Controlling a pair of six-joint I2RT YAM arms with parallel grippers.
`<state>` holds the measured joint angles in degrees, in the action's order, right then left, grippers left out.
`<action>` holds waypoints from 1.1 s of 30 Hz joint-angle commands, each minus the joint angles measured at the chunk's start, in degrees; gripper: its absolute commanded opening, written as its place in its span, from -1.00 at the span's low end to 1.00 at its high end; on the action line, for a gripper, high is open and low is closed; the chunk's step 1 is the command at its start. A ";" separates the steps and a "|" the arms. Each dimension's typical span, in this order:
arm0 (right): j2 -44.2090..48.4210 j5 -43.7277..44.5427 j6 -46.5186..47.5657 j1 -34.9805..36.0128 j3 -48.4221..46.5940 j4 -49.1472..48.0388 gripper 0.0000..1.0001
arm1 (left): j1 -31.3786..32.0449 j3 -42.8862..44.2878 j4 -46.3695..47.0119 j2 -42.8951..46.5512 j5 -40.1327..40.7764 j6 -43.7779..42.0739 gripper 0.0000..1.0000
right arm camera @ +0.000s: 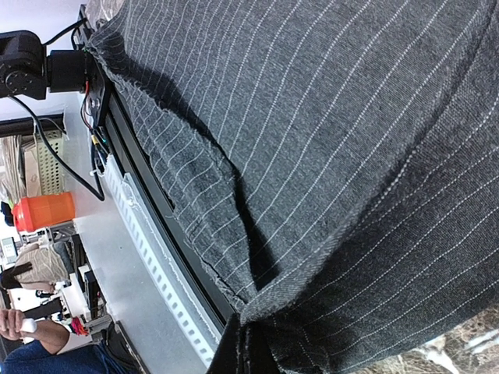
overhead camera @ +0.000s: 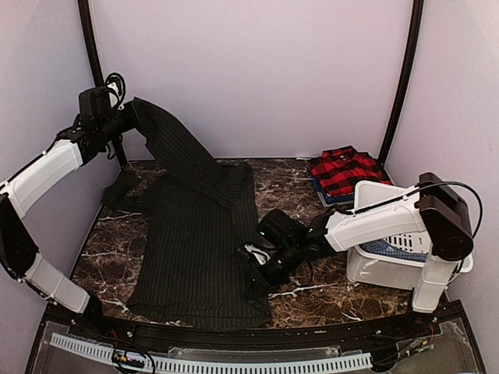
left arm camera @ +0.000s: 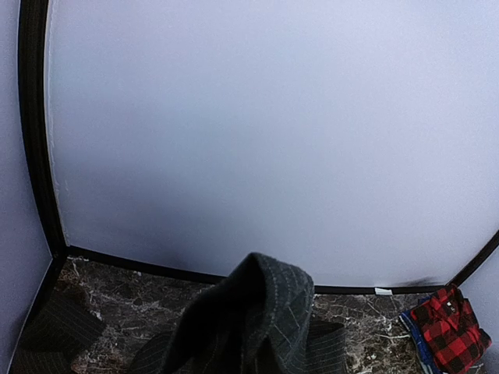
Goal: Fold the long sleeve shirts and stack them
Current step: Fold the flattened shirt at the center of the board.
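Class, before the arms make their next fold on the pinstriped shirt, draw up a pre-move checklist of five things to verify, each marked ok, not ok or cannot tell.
1. Left gripper holds the raised sleeve of the charcoal shirt: ok.
2. Right gripper pinches the shirt's right edge: ok, cloth bunches at its fingers.
3. Shirt body lies flat: not ok, wrinkled near the right gripper.
4. Other sleeve folded in: not ok, it lies spread to the far left.
5. Plaid shirt folded, ready for stacking: ok.
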<state>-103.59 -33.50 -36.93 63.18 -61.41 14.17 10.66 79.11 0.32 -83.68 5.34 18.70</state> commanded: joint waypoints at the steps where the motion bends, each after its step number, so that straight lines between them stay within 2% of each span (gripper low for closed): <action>1: -0.93 -0.89 1.40 0.67 -3.51 0.04 -1.00 | -0.28 -1.27 3.87 3.98 -1.31 0.40 -1.00; 8: -2.85 -2.70 1.16 0.64 -6.63 -0.56 -1.00 | -0.28 -2.30 3.87 4.10 -2.07 0.78 -1.00; 22: -4.71 -3.15 0.27 0.67 -3.40 -3.70 -1.00 | -0.28 -2.86 2.63 4.83 2.32 -0.45 -1.00; 33: -5.22 -4.83 0.18 0.66 -3.76 -6.28 -0.93 | -0.28 -2.27 2.88 4.40 2.04 -0.41 -1.00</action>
<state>-107.87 -36.60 -36.62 63.20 -65.32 10.96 10.66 76.31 2.50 -80.88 6.72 18.79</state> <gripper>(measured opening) 0.035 0.006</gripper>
